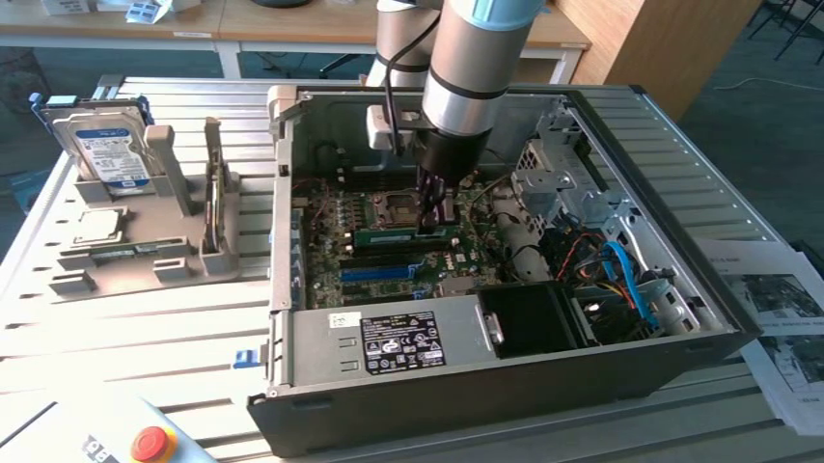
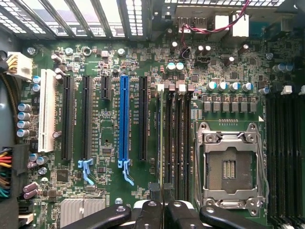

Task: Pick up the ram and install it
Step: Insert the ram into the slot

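Looking at the exterior view, I saw the arm [image 1: 464, 68] reaching straight down into the open computer case [image 1: 451, 395]. The case took up the middle of the frame and sat on a slatted metal table [image 1: 129, 328]. The claw [image 1: 433, 218] was squeezed almost all the way closed, and its tips gripped the ram [image 1: 401, 232]. The ram was a thin green stick that ran sideways across the motherboard [image 1: 328, 260]. In the frame it was just below the processor socket [image 1: 393, 204] and just above the blue slot [image 1: 380, 273]. I could not tell if it was pushed all the way into a slot.

In the wrist view, the two black fingers [image 2: 148, 214] were close together with only a thin gap. They hung right over the row of black memory slots [image 2: 177, 143], between the blue slot and the empty processor socket.

On the exterior view's left, a grey holder [image 1: 193, 253] stood on the table. A hard drive [image 1: 110, 152] stood up in it, and a square silver processor chip [image 1: 96, 225] lay flat. A red button [image 1: 152, 444] was in the lower left corner. Papers [image 1: 779, 318] lay at the right edge.
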Motion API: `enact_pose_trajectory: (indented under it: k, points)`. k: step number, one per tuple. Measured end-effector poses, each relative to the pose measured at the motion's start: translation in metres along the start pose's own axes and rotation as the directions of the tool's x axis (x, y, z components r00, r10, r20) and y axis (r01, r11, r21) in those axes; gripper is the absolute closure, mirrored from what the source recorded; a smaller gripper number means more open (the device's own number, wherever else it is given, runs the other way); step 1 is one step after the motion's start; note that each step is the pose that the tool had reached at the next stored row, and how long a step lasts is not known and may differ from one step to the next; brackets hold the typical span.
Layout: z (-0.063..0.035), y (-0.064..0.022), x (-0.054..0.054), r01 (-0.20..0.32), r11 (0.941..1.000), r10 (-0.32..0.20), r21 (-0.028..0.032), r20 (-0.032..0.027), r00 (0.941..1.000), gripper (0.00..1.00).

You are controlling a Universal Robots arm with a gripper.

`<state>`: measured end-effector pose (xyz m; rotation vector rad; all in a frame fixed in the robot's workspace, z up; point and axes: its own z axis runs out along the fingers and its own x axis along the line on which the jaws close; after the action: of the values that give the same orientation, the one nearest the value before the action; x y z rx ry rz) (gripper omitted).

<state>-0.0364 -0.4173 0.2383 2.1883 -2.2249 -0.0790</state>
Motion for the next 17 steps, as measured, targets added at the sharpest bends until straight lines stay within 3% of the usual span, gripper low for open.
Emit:
enact_pose_trajectory:
  k: [17]
  points:
    - [0.0007, -0.0014, 0.0001, -0.001, 1.0, 0.001, -0.002, -0.0002, 1.0, 0.88]
